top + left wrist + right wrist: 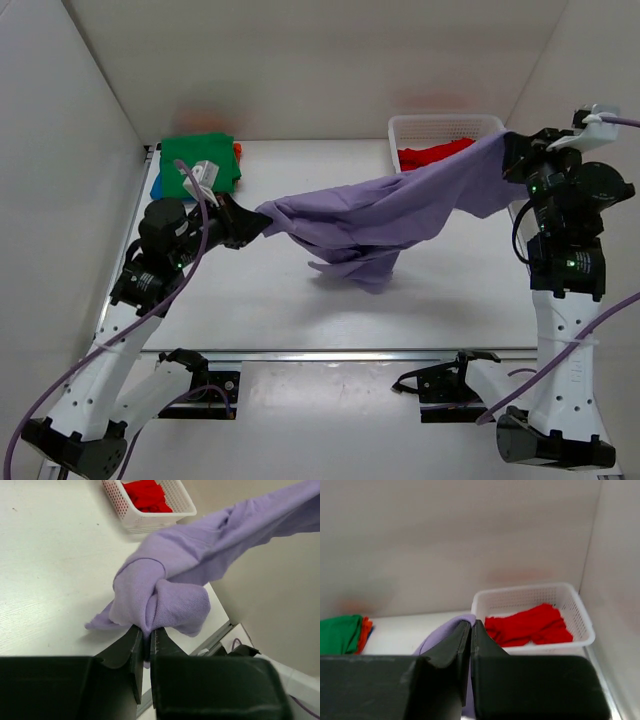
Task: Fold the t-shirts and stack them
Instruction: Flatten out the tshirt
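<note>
**Lavender shirt slung between two pinches**

The soft lavender-purple cotton t-shirt [390, 205] hangs in the air between the two arms, above the white table [300, 310]. The left gripper [147, 632] has its jaws almost together, pinching a rolled, bunched wad of the fabric right at its fingertips. From there the cloth runs away toward the right arm. The right gripper [471, 627] is fully closed, with a fold of the same cloth at the left of its tips. In the top view the shirt ends there, so it appears nipped on a thin edge. Between the two holds a loose part droops, nearer the left gripper, and whether it brushes the table cannot be told.

The shirt looks light and limp, with no stiffness. It will likely slide out of a thin pinch if tugged hard. The left hold is on a wad, which probably will not spread flat, so a shoulder seam or hem corner would serve better.

Just beyond the right gripper sits a white plastic mesh basket [570, 592] holding a crumpled red t-shirt [527, 625]. Beyond the left gripper lies a folded green t-shirt [198, 160] with an orange t-shirt [366, 629] beneath it.
</note>
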`<act>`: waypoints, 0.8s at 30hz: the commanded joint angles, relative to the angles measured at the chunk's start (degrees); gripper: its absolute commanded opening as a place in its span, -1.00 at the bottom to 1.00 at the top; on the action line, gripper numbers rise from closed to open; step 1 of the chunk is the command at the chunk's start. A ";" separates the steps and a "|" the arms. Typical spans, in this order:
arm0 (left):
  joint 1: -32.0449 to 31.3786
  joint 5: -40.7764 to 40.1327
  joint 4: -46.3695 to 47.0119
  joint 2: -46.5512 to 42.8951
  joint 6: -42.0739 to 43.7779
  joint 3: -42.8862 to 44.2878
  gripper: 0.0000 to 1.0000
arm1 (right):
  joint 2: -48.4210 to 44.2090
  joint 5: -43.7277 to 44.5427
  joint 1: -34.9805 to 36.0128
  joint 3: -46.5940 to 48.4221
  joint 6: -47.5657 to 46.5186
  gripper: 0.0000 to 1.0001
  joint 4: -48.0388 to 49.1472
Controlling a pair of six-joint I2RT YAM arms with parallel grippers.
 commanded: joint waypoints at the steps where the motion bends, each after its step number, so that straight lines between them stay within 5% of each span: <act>1: 0.05 1.96 -3.42 -3.20 1.92 5.56 -1.00 | 1.23 8.88 1.56 6.80 -5.32 -1.00 -0.50; 8: -1.88 8.81 -7.72 -0.75 3.33 16.54 -1.00 | 9.22 25.85 6.48 23.24 -17.62 -1.00 -3.23; 15: 3.29 10.32 -6.50 -3.81 2.19 18.85 -1.00 | 21.59 23.23 18.40 35.81 -19.91 -1.00 -2.71; 20: 6.11 1.64 -5.27 -7.51 3.50 9.71 -1.00 | 34.44 19.38 27.30 42.15 -23.69 -1.00 -2.18; 24: 6.37 -13.81 -3.95 -8.04 5.00 0.58 -1.00 | 49.27 12.35 28.72 48.21 -21.95 -1.00 -1.56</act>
